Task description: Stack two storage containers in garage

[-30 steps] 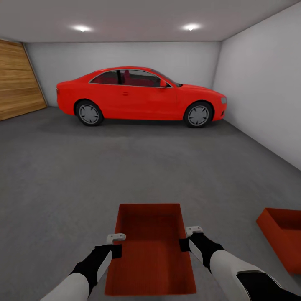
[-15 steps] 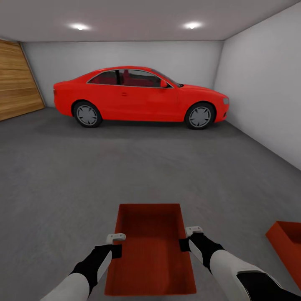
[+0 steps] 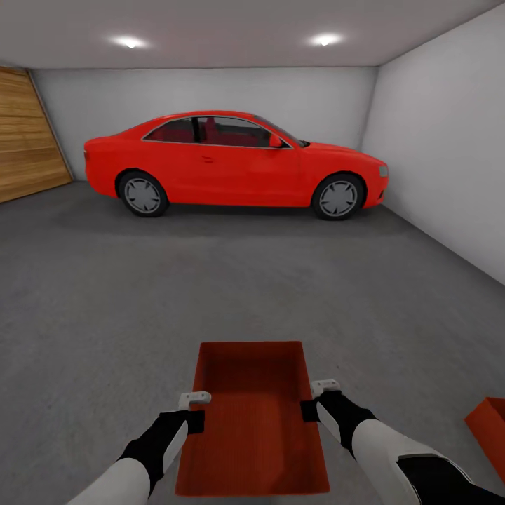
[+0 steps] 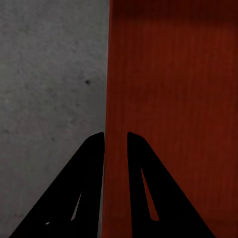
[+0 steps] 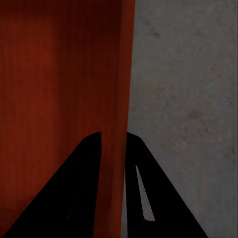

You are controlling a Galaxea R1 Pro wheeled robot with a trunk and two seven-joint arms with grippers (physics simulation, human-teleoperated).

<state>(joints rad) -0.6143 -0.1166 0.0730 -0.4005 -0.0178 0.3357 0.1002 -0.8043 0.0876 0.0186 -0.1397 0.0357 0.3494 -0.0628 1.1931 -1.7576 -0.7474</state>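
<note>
Where floor (image 3: 210, 280) opens, red car (image 3: 231, 165) ahead

Both arms are reaching forward toward 12 o'clock, forearms converging. The left gripper (image 3: 194, 400) and right gripper (image 3: 325, 386) are each clamping a side wall of the storage container (image 3: 252, 414).

A red-orange container (image 3: 252, 414) is seen on speckled dark grey floor (image 3: 210, 294); beyond it, a red car (image 3: 235, 163), white walls (image 3: 442, 154) and wooden panelling (image 3: 24, 137).
</note>
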